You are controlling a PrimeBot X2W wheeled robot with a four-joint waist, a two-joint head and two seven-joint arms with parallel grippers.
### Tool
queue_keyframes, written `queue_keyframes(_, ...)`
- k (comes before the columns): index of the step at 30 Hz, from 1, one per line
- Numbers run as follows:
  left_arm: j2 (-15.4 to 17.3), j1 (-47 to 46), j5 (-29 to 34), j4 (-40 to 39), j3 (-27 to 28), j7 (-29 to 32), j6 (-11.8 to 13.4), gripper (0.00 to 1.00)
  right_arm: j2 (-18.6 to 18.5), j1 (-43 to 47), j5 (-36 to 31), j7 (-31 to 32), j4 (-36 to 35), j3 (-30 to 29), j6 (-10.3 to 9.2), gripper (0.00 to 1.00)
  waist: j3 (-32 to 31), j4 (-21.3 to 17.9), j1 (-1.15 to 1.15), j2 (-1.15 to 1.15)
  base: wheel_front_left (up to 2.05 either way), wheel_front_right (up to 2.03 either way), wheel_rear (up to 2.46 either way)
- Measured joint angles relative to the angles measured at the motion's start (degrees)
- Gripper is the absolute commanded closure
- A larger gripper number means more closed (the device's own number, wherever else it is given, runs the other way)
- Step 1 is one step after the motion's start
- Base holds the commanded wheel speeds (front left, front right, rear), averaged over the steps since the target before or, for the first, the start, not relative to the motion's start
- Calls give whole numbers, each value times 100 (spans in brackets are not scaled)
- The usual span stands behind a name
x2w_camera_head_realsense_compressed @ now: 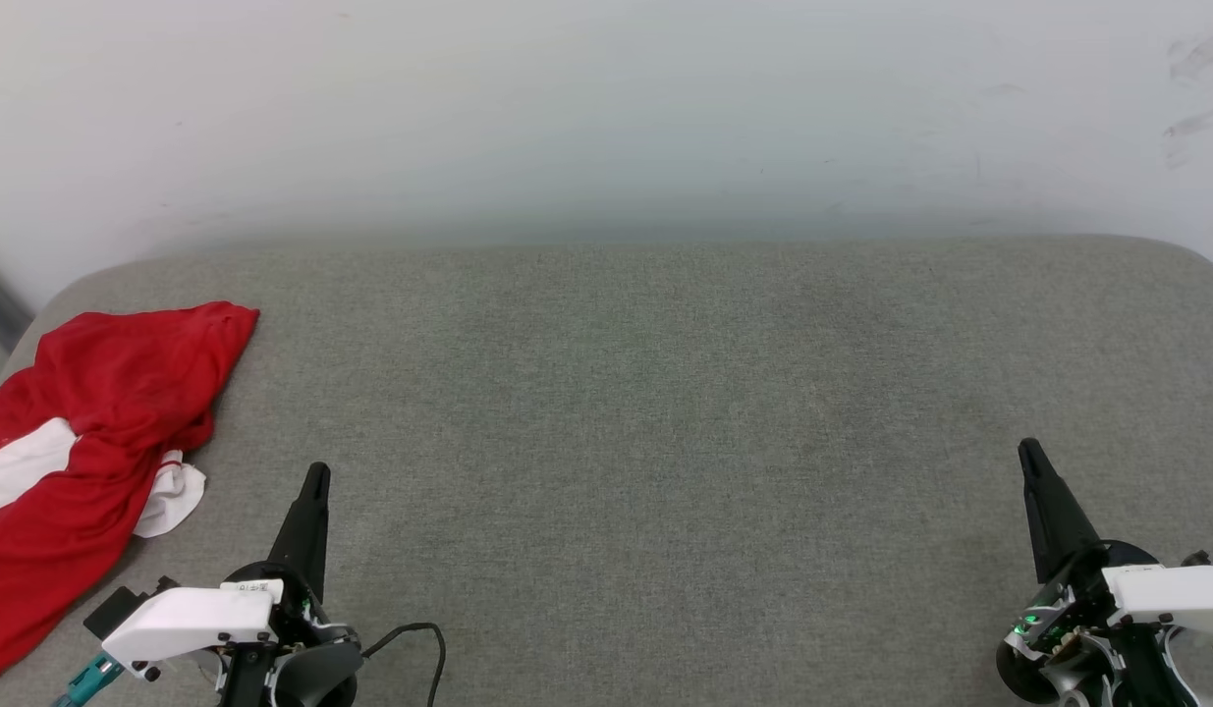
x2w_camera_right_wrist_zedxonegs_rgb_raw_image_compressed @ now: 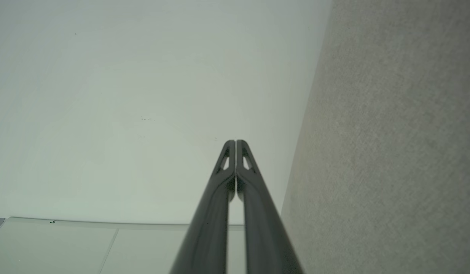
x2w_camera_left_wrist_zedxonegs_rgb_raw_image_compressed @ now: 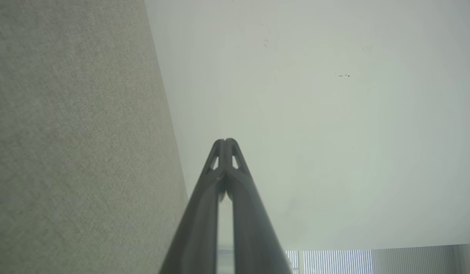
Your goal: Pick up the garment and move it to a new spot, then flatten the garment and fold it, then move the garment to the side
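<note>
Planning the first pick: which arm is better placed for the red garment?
Left. The garment lies crumpled at the left of the grey cushion, near the left end effector; the right end effector is far across.

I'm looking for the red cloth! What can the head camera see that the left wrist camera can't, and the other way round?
Head view's extras: the red garment, crumpled at the left edge of the grey cushion, and the right gripper, shut. Left wrist view's extra: a striped panel at its bottom edge. Shared: the left gripper, shut and empty, the grey cushion and the pale wall.
</note>
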Motion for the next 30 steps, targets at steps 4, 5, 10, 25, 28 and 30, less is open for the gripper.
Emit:
queue_keyframes(4, 0, 0, 0, 0, 0, 0, 0, 100, 0, 0, 0, 0, 0, 0, 0, 100, 0, 0, 0, 0, 0, 0, 0)
queue_keyframes(5, 0, 0, 0, 0, 0, 0, 0, 100, 0, 0, -1, 0, 0, 0, 0, 100, 0, 0, 0, 0, 0, 0, 0)
queue_keyframes(10, 0, 0, 0, -1, 0, 0, 0, 100, 0, 0, 0, 0, 0, 0, 0, 100, 0, 0, 0, 0, 0, 0, 0)
queue_keyframes(25, 0, 0, 0, -1, 0, 0, 0, 100, 0, 0, 0, 0, 0, 0, 0, 100, 0, 0, 0, 0, 0, 0, 0)
queue_keyframes(28, 0, 0, 0, -1, 0, 0, 0, 100, 0, 0, 0, 0, 0, 0, 0, 100, 0, 0, 1, 0, 0, 0, 0)
queue_keyframes(30, 0, 0, 0, -1, 0, 0, 0, 100, 0, 0, 0, 0, 0, 0, 0, 100, 0, 0, 0, 0, 0, 0, 0)
